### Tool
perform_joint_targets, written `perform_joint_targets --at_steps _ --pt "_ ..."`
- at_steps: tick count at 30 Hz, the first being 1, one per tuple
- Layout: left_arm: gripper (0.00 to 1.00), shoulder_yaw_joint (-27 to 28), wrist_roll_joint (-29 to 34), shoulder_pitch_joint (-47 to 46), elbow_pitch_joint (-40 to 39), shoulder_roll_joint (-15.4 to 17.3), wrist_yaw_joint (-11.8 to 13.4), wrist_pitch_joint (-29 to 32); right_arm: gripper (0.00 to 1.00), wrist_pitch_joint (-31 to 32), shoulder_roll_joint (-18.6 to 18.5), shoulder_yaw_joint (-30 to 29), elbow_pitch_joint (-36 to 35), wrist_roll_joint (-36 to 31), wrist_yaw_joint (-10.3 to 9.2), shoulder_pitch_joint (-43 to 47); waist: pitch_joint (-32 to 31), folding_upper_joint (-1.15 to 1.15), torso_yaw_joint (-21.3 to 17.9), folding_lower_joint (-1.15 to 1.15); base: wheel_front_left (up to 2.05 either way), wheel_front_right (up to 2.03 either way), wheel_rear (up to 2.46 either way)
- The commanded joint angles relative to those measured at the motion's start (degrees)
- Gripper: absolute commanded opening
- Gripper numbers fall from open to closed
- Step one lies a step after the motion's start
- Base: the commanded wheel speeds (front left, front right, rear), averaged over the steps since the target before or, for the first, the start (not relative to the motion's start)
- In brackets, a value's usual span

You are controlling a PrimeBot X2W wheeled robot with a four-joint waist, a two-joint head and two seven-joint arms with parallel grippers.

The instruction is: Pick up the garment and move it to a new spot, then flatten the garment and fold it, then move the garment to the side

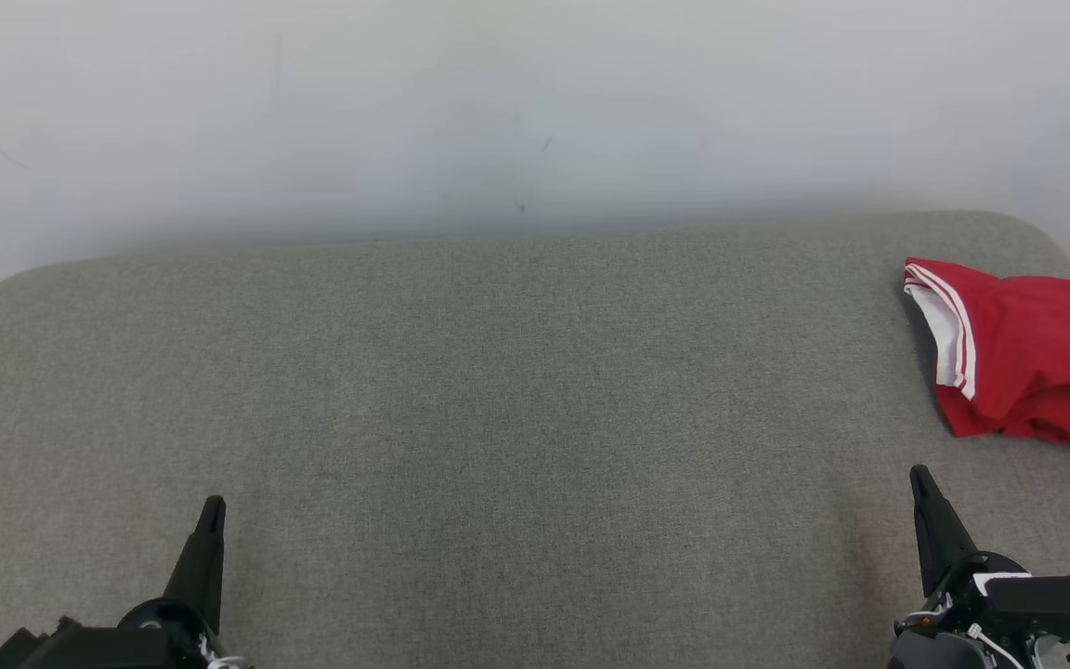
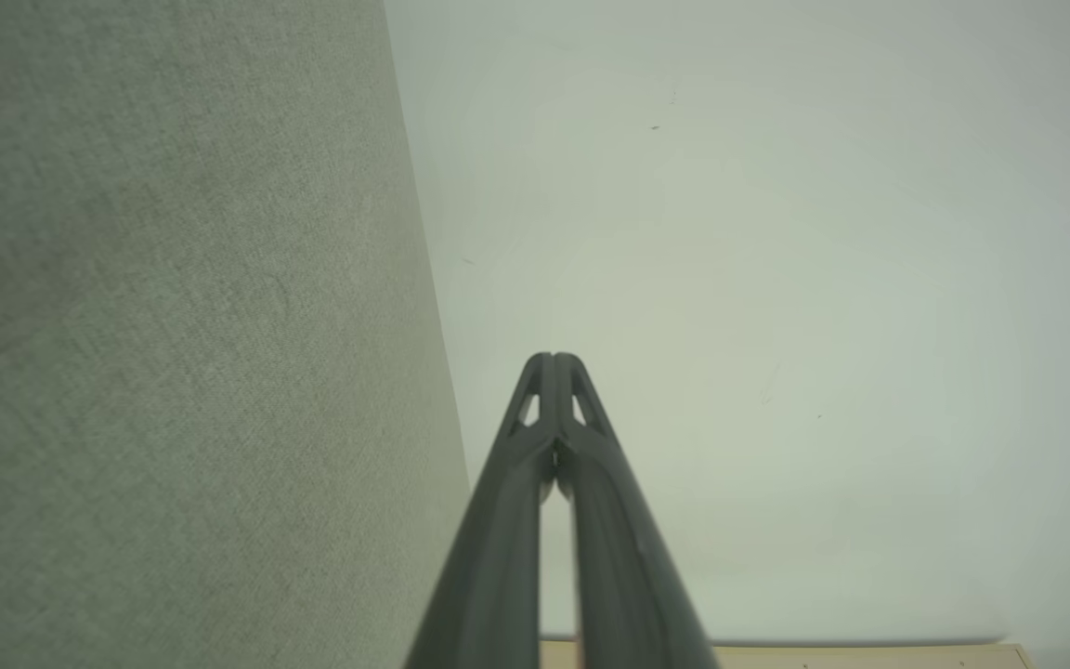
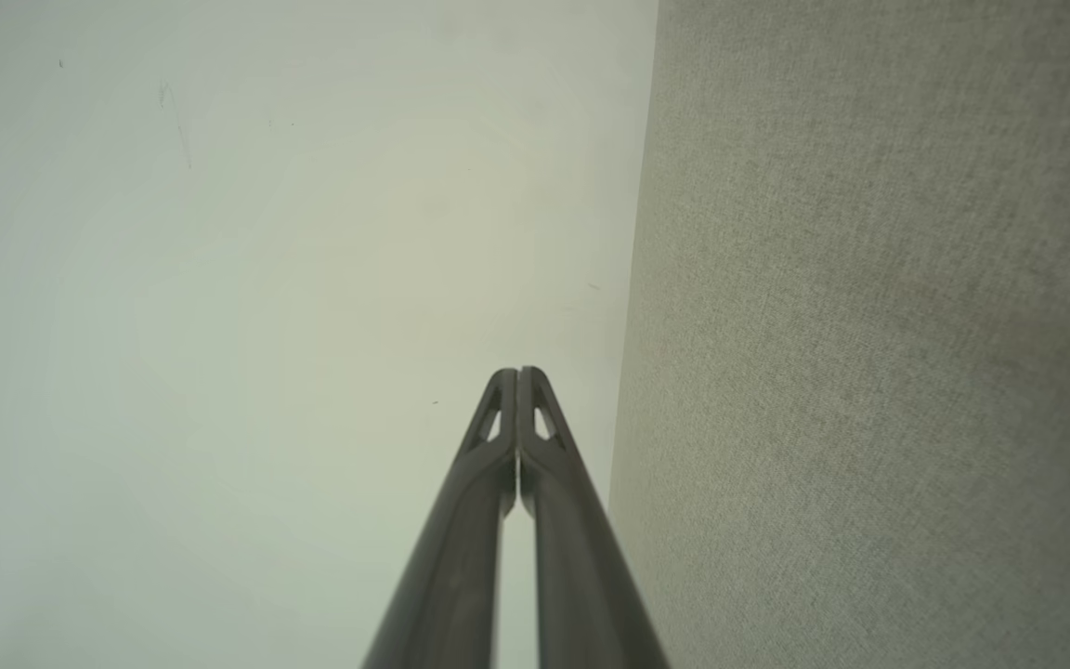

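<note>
In the head view, the left gripper [image 1: 214, 506] stands at the lower left of the frame. It is a black gripper with two long dark plastic fingers, and it points up the frame. Its jaws are pressed together into one thin tip, and nothing is between them.

The wide grey-green surface of woven fabric with rounded corners [image 1: 498, 390] takes the middle and the lower part of the frame. The plain white wall [image 1: 498, 111] stands behind it across the top.

At the lower right is the right gripper [image 1: 919, 476], of the same black make. Its jaws are also pressed together and hold nothing.

The red garment of soft cloth, with white bands along one edge [image 1: 1027, 362], lies on the fabric surface at the right edge of the frame, at middle height. It is bunched in loose folds, and the frame border cuts it. It is above the right gripper in the frame and apart from it.

In the left wrist view, the fabric surface is on the left and the wall on the right. The dark fingers [image 2: 498, 539] rise from the bottom centre and meet at the tip. A pale wooden strip [image 2: 869, 656] shows at the bottom right.

In the right wrist view, the wall is on the left and the fabric on the right. The fingers [image 3: 451, 557] touch at the tip.
</note>
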Motion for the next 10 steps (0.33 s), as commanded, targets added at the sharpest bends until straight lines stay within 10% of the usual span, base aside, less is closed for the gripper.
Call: perform_joint_targets --at_steps 1,10 --pt "0.0 0.2 -0.2 -0.4 0.1 0.0 0.0 0.1 0.0 0.0 0.2 -0.2 0.1 -0.2 -0.12 -0.5 0.0 0.0 0.0 0.0 0.0 0.0 0.0" --pt "0.0 0.2 -0.2 -0.4 0.1 0.0 0.0 0.1 0.0 0.1 0.2 -0.2 0.1 -0.4 -0.12 -0.5 0.0 0.0 0.0 0.0 0.0 0.0 0.0"
